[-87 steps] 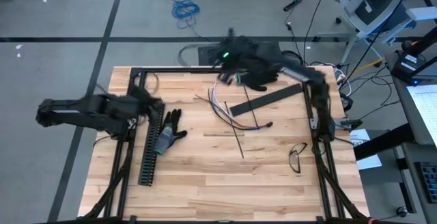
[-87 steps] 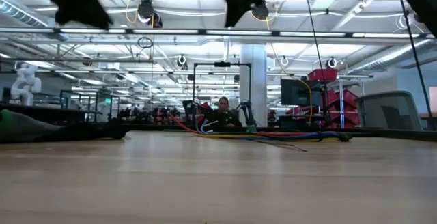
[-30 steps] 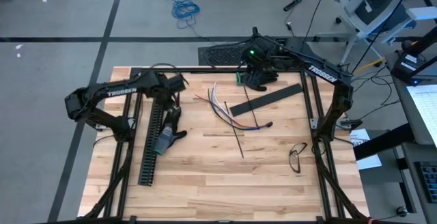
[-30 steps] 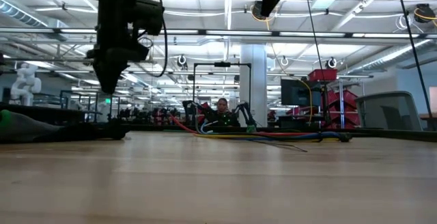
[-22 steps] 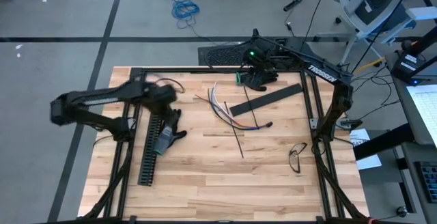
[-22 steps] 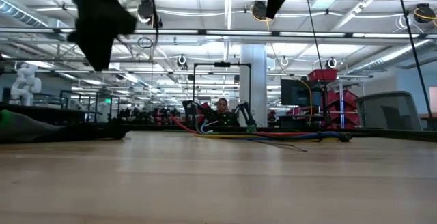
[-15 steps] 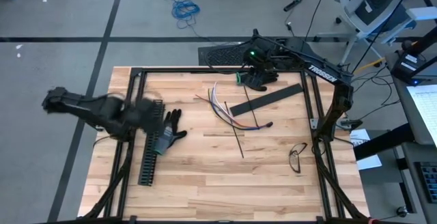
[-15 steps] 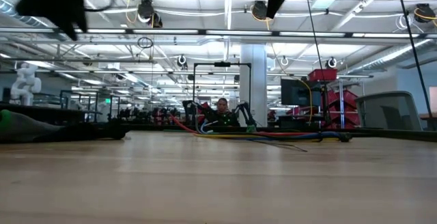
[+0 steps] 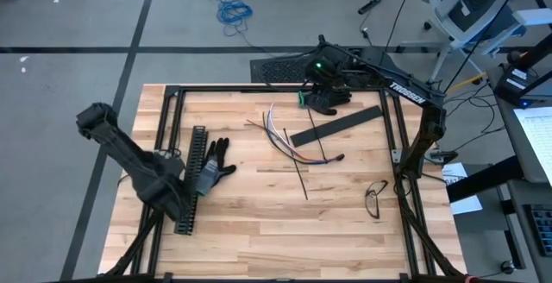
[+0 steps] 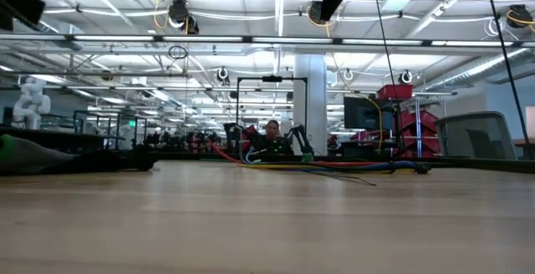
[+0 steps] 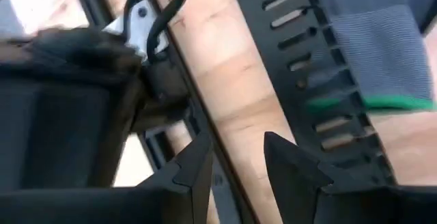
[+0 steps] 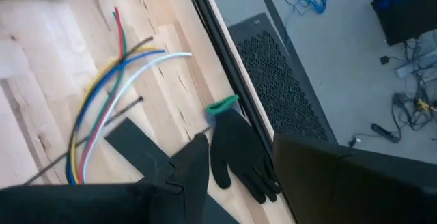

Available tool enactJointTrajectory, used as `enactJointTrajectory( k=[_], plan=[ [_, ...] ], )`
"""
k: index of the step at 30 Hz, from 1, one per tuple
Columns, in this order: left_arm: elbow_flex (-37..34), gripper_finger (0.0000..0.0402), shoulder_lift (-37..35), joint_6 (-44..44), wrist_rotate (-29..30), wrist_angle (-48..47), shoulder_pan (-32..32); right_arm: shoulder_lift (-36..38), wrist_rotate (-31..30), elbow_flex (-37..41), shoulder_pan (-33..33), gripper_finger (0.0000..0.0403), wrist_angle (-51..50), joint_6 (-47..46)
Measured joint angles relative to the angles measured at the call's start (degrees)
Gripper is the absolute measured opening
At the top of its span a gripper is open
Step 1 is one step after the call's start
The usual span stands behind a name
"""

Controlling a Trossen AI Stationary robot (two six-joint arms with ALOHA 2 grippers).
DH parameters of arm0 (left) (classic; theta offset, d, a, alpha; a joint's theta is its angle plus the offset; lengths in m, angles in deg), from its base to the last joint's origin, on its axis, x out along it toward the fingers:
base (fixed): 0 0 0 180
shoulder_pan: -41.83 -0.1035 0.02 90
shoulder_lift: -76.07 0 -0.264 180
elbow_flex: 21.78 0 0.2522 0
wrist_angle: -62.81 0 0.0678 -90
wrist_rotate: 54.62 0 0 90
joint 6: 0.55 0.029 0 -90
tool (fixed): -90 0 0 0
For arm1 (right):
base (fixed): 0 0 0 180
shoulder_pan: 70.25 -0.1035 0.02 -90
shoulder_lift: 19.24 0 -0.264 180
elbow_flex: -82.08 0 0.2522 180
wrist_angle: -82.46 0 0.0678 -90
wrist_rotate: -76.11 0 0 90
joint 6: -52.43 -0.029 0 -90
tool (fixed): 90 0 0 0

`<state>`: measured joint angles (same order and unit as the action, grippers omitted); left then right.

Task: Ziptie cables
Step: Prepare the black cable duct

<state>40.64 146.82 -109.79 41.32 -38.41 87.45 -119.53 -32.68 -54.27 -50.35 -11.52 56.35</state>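
Two arms show from above, and we take the high view first. The left arm (image 9: 129,158) stretches from beyond the table's left edge down over the table's left side, its far end low over the black slotted channel (image 9: 191,179); we cannot make out its gripper there. Just beside the channel lies a grey and black glove (image 9: 211,167). The right arm (image 9: 405,93) reaches along the far edge, and its wrist sits above a black glove (image 9: 325,100) at that edge. The cables (image 9: 285,136) lie loose on the wooden table (image 9: 285,223), between the two arms and nearer the right one, with a flat black strip (image 9: 336,124) just beside them and a pair of glasses (image 9: 374,198) well apart toward the right.

From table height, we see only a dark piece of each arm hanging at the top, and the cables (image 10: 309,165) as a thin coloured line far across the wood.

Through the left wrist camera, the left gripper (image 11: 237,157) hovers above the table's edge next to the channel (image 11: 321,80); its fingers stand a little apart with nothing between them.

Through the right wrist camera, the right gripper (image 12: 235,159) hangs over the black glove (image 12: 239,152), fingers parted and holding nothing. The cables (image 12: 116,94) fan out on the wood beyond it.
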Motion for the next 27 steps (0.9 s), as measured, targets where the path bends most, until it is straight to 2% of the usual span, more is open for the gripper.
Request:
enactJointTrajectory(
  k=[3,6,8,19,25,27],
  plan=[
    [-3.80,0.0109,0.83,6.76,-3.25,6.02,-0.78,0.00,2.70,0.00,0.00,0.0151,1.49,-0.32],
    [-7.14,0.0038,0.53,7.57,-3.88,8.48,-1.88,0.00,4.19,0.00,-0.04,0.0151,2.77,-1.47],
    [-7.92,0.0012,0.63,7.21,-3.18,9.19,-2.19,-0.03,4.26,0.00,-0.34,0.0151,2.70,-2.49],
    [-7.67,0.0001,1.22,4.55,-2.30,9.83,-4.70,-0.02,5.53,0.00,-2.01,0.0151,2.17,-6.12],
    [-6.71,0.0001,1.72,-2.37,1.45,21.61,-5.26,-0.02,5.47,0.00,-3.73,0.0150,0.74,-6.45],
    [-6.58,0.0001,3.26,-4.50,1.61,21.49,-5.24,-0.02,5.47,0.00,-4.21,0.0150,0.66,-6.82]
  ],
)
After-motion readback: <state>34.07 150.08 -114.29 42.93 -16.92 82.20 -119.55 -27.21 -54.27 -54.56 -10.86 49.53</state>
